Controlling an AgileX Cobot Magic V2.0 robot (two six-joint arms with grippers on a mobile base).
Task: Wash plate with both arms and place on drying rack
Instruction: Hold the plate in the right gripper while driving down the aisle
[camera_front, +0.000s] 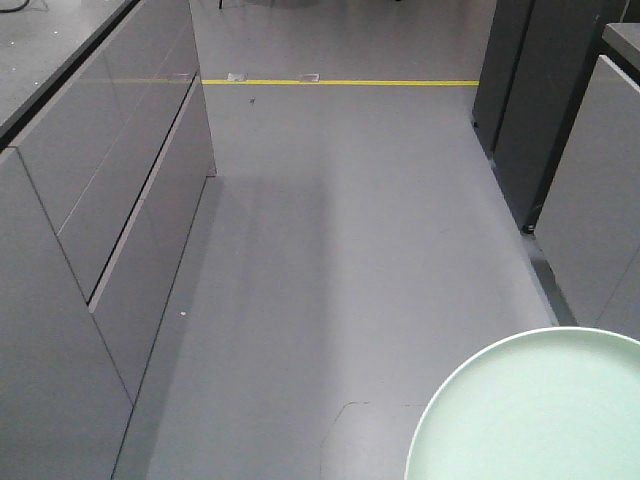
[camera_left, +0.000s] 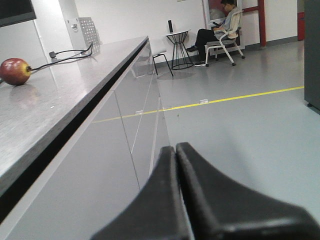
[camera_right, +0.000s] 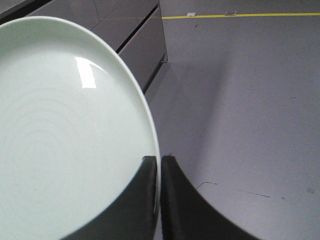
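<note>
Smooth mint plate (camera_right: 65, 140), rim pinched between right jaws; left jaws pressed together, empty.

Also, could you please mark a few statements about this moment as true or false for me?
1. The right gripper clamps the plate by its rim. True.
2. The left gripper holds a sponge. False: its jaws are shut together on nothing.
3. A red fruit lies on the countertop. True.
4. The floor line is blue. False: it is yellow.
5. The drying rack is in view. False: no view shows it.
</note>
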